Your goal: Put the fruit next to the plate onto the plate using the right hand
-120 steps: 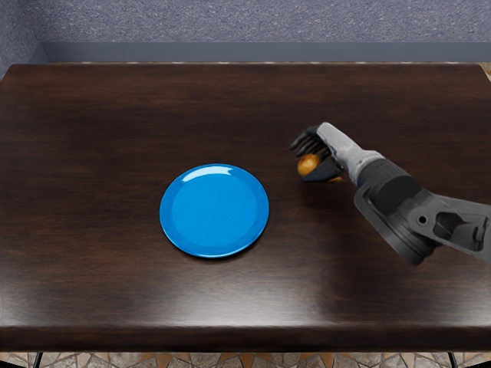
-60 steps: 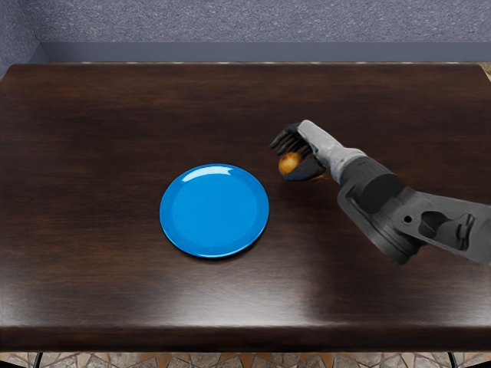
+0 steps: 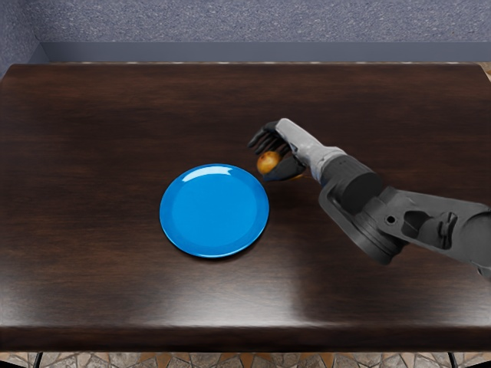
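Note:
A small orange-brown fruit (image 3: 268, 162) is held in my right hand (image 3: 270, 153), whose dark fingers are curled around it. The hand hovers just past the upper right rim of the round blue plate (image 3: 214, 210), which lies flat on the dark wooden table. The right arm reaches in from the picture's right edge. Nothing lies on the plate. The left arm is out of view.
The dark wooden table (image 3: 115, 115) spans the whole view, with its front edge near the bottom. A grey wall runs behind the table's far edge.
My right hand has carried the fruit leftward, from well right of the plate to just beside its upper right rim. The plate has not moved.

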Available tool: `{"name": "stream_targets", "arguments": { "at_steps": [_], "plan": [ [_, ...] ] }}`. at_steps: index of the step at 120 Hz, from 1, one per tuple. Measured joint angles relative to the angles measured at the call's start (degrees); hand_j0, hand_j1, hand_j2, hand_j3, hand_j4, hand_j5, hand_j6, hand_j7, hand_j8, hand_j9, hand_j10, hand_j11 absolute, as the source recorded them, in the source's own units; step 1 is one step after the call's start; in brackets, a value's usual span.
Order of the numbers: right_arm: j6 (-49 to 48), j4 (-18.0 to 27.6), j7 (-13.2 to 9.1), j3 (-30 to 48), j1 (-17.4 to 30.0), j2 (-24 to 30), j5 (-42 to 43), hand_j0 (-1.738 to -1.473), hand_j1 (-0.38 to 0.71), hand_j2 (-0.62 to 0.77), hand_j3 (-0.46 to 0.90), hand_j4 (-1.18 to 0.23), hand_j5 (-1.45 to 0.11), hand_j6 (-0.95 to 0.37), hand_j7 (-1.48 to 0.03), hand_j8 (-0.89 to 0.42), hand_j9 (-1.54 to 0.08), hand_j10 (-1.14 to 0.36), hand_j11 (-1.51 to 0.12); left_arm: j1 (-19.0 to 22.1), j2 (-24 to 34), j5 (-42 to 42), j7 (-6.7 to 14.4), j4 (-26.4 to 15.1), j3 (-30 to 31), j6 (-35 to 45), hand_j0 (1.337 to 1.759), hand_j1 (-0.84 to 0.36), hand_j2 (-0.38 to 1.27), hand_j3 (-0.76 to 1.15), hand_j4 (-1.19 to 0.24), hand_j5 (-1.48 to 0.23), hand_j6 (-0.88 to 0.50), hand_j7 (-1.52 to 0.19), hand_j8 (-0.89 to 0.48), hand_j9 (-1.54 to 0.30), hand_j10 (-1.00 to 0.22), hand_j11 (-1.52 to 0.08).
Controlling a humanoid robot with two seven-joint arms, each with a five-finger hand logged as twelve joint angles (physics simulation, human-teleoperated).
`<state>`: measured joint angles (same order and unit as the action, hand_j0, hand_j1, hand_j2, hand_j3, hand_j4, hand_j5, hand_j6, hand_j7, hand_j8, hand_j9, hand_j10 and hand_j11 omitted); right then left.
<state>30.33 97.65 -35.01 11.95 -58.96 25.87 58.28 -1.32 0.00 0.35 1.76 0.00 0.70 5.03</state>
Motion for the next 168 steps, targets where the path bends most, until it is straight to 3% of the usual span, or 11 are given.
{"name": "stream_targets", "arguments": {
  "at_steps": [90,168],
  "plan": [
    [0.09,-0.05,0.00,-0.06,-0.33,-4.64,0.03,-1.657,0.27,0.06,0.00,-0.56,-0.74,-0.56,-0.73,-0.49,-0.74,-0.53,-0.73,0.00,0.00,0.00,0.00,0.00,0.00,-0.01,1.658,0.35,0.00,0.00,0.00,0.00,0.00,0.00,0.00,0.00,0.00,0.00],
    [0.55,-2.02,0.00,-0.76,3.11,-9.54,2.04,-1.657,0.27,0.05,0.00,-0.56,-0.74,-0.57,-0.74,-0.48,-0.74,-0.52,-0.74,0.02,0.00,0.00,0.00,0.00,0.00,0.00,1.658,0.35,0.00,0.00,0.00,0.00,0.00,0.00,0.00,0.00,0.00,0.00]
  ]
}}
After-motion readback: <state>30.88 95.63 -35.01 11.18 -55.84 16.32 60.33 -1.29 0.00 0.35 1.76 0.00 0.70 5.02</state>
